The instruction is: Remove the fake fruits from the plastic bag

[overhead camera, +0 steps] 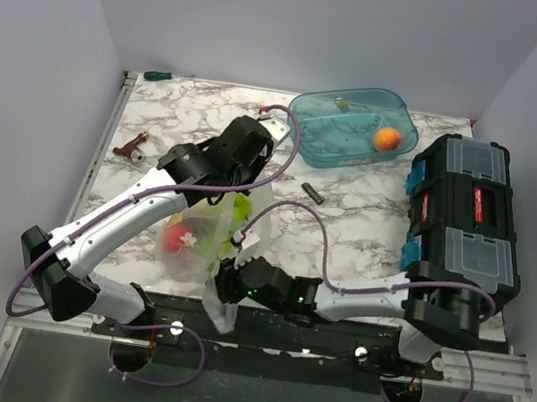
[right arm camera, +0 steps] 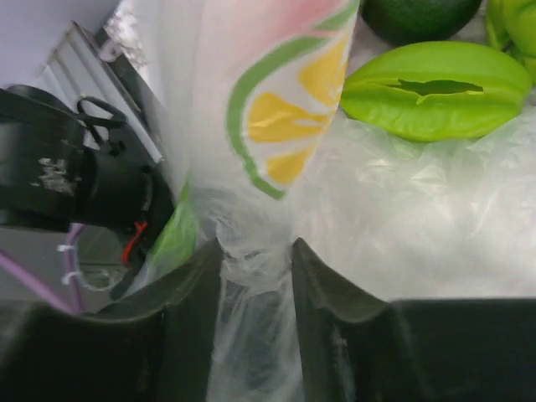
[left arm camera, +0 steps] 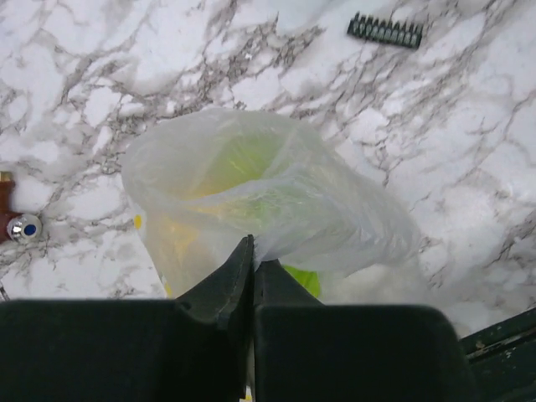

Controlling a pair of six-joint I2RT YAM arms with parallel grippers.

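In the top view the plastic bag (overhead camera: 205, 230) sits near the front edge of the marble table (overhead camera: 356, 224), at about 7 o'clock from its middle, with a red fruit (overhead camera: 180, 238) and yellow-green shapes showing through the film. The left gripper (overhead camera: 250, 190) meets the bag's upper edge at the bag's 1 o'clock, and the right gripper (overhead camera: 226, 281) holds its lower end at 5 o'clock. A teal tub (overhead camera: 352, 128) with an orange ball (overhead camera: 387, 138) inside stands at 1 o'clock on the table. A black toolbox (overhead camera: 468, 216) lies at 3 o'clock and a small black bit strip (overhead camera: 313, 193) is near the middle. In the left wrist view the two fingers are pressed together on a fold of the bag's film, the bag spreading toward 12 o'clock with yellow and green inside. In the right wrist view the jaws stand narrowly apart with a bunched twist of the lemon-printed film pinched between them. A green ridged fruit (right arm camera: 435, 88) lies at 2 o'clock and a dark green fruit (right arm camera: 419, 12) at 1 o'clock, both seen past the film; whether they are still inside the bag cannot be told.
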